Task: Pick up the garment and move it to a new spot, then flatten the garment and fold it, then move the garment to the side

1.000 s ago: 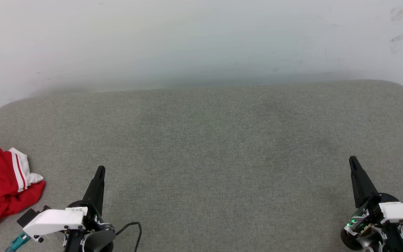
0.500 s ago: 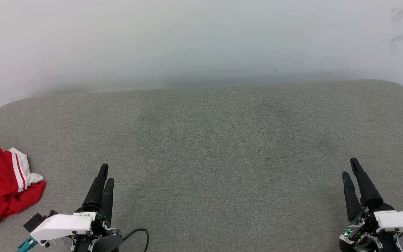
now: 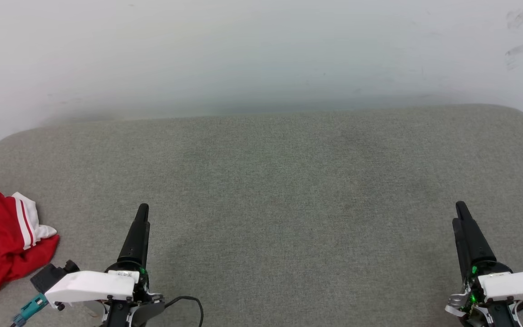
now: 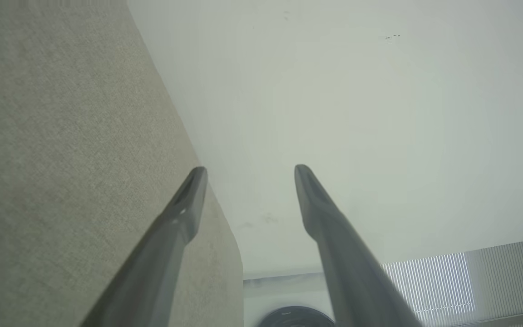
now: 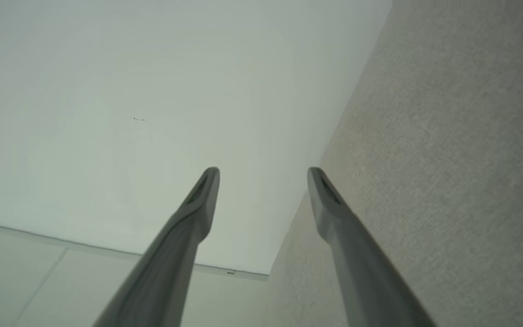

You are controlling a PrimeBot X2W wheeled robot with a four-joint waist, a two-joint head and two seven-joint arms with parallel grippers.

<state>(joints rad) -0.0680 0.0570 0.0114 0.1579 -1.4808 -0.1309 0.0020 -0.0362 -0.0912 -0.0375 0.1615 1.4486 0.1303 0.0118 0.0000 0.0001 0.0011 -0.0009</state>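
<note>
Head view: the garment (image 3: 2,236), a crumpled red heap with a white, red-striped sleeve, lies at the near left edge of the grey cushion (image 3: 288,172), close to the left of the left gripper (image 3: 142,210) but not touching it. The right gripper (image 3: 460,211) is at the near right, well apart, and both are seen edge-on over bare fabric. Left wrist view: fingers (image 4: 180,218) spread wide, nothing between, cushion alongside, pale wall (image 4: 379,113) beyond; right wrist view: fingers (image 5: 334,213) likewise wide and empty, with cushion and wall ahead.
</note>
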